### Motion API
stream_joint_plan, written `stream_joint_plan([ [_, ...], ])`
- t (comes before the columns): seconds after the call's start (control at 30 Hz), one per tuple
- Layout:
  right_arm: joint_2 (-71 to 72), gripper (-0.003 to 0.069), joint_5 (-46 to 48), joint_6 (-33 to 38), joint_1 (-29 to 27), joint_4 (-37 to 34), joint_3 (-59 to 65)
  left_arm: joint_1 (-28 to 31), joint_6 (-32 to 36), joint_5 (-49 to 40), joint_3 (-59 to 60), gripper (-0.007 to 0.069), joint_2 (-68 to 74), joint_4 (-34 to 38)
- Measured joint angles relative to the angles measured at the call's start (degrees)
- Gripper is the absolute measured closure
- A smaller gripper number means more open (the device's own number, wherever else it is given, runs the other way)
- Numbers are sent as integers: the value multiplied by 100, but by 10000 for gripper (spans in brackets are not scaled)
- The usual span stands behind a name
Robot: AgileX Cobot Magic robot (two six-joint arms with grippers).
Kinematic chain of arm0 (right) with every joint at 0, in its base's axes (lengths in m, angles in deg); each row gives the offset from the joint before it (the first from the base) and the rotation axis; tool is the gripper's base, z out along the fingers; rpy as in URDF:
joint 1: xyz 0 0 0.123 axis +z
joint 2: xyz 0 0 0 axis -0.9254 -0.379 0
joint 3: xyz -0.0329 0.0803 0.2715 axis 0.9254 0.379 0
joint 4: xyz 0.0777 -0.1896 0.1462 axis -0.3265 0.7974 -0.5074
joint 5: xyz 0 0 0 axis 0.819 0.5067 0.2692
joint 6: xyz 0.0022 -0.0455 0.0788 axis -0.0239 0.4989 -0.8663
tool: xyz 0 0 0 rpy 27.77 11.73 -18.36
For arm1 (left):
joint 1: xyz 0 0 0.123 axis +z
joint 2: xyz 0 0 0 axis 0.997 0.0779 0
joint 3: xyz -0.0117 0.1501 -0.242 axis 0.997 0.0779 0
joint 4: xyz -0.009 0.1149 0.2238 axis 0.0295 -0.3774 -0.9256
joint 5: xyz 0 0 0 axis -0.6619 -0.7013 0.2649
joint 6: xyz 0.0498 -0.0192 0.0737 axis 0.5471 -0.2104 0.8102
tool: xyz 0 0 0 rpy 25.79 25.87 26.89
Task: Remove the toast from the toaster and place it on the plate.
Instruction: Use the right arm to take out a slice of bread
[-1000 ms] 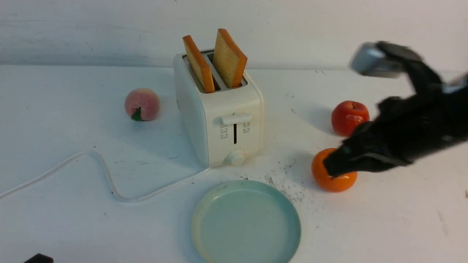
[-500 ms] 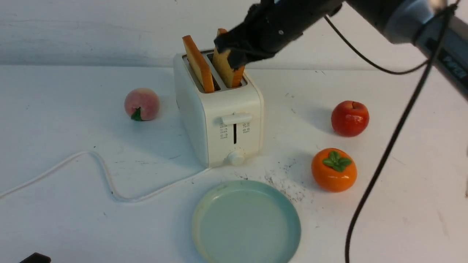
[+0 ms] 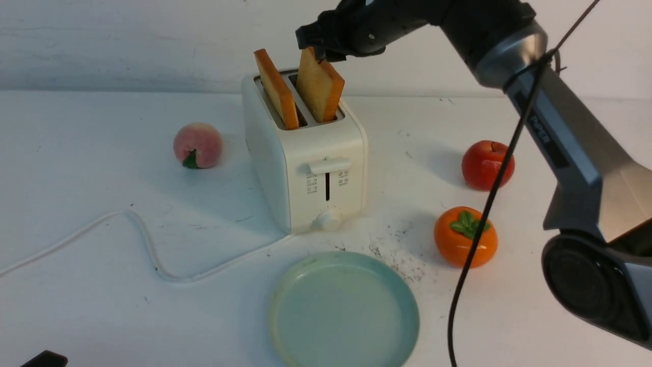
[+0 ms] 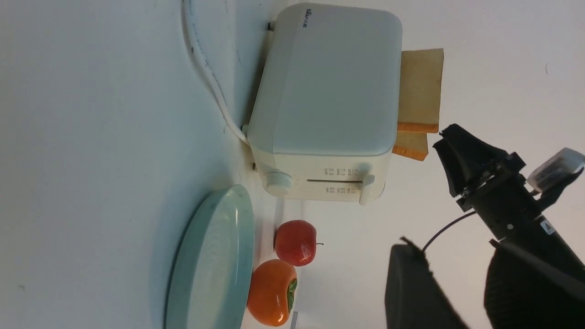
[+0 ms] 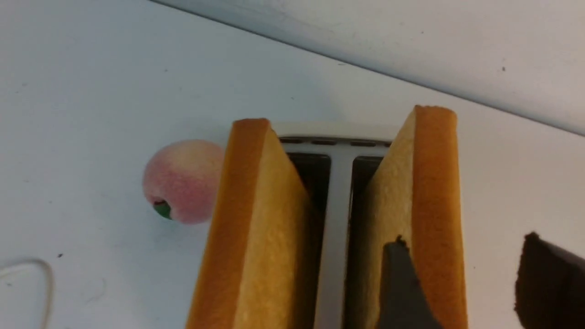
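Now straddles the top of the right toast slice (image 3: 317,86) with right gripper (image 3: 320,55) jaws spread, unclamped. Shows it and the left toast slice (image 3: 276,87) upright in the toaster (image 3: 305,173) slots, behind the plate (image 3: 413,316). Left gripper (image 3: 45,359) is part open.

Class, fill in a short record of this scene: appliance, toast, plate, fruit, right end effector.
Appliance: white two-slot toaster, upright behind the plate
Toast: golden-brown left slice and right slice, both standing in the slots
Plate: round pale blue-green plate, nothing on it
Fruit: pink peach, red apple, orange persimmon
Right end effector: open, astride the right slice's top
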Motion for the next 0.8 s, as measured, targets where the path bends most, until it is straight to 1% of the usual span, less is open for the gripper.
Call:
stream_joint_plan([
  [0.03, -50, 239, -28, 0, 0, 16, 0, 0, 0, 0, 0, 388, 0, 0],
  [0.1, -107, 209, -41, 0, 0, 26, 0, 0, 0, 0, 0, 388, 0, 0],
  [0.2, -284, 139, -92, 0, 0, 31, 0, 0, 0, 0, 0, 388, 0, 0],
  [0.3, -406, 131, -114, 0, 0, 33, 0, 0, 0, -21, 0, 388, 0, 0],
  [0.37, -470, 144, -120, 0, 0, 43, 0, 0, 0, -88, 0, 388, 0, 0],
  [0.43, -513, 181, -127, 0, 0, 44, 0, 0, 0, -203, 0, 388, 0, 0],
  [0.5, -568, 269, -132, 0, 0, 59, 0, 0, 0, -302, 0, 388, 0, 0],
  [0.57, -569, 371, -164, 0, -5, 100, -32, 0, 0, -353, 0, 388, 0, 0],
  [0.63, -558, 522, -162, -15, -5, 63, -141, 0, 0, -391, 0, 388, 0, 0],
  [0.7, -553, 542, -75, -14, 11, 83, -286, 0, 0, -414, 0, 388, 0, -15],
  [0.8, -395, 532, 151, -19, 11, 125, -498, 0, 0, -433, 0, 388, 0, -19],
])
